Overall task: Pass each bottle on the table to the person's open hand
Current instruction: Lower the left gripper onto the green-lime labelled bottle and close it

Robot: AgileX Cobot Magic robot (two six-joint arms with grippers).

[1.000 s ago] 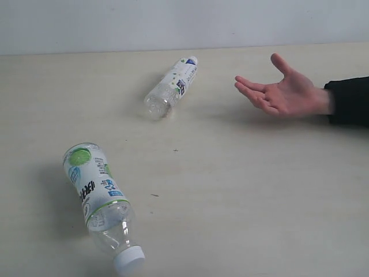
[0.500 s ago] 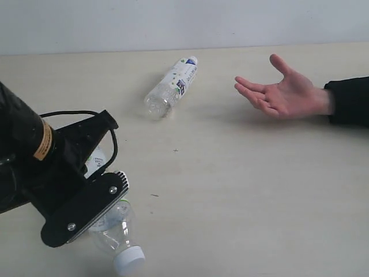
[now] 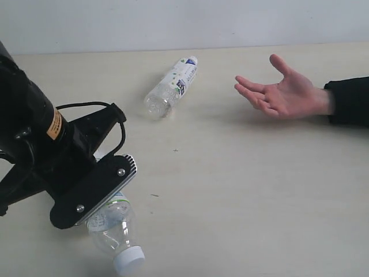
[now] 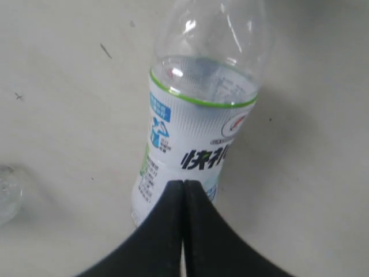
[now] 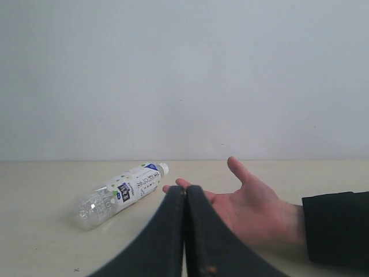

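Two bottles lie on their sides on the table [image 3: 242,190]. The white bottle with green fruit [image 3: 112,222] is at the near left, with its white cap [image 3: 128,259] toward the front edge. My left arm [image 3: 52,156] hangs over it and hides its upper part. In the left wrist view my left gripper [image 4: 183,184] is shut and empty, just above this bottle's label [image 4: 190,138]. The slim white bottle [image 3: 171,85] lies at the far middle. The person's open hand [image 3: 282,92] waits palm up at the far right. My right gripper [image 5: 185,190] is shut and empty, facing the hand [image 5: 259,210] and the slim bottle [image 5: 121,190]. No other bottles are in view.
A pale wall [image 3: 184,23] runs behind the table's far edge. The person's black sleeve [image 3: 349,101] lies at the right edge. A few tiny dark specks [image 3: 175,150] mark the tabletop.
My left arm has come in from the left and now covers the upper part of the green-fruit bottle, shifting down and right. The bottles and the hand have not moved.
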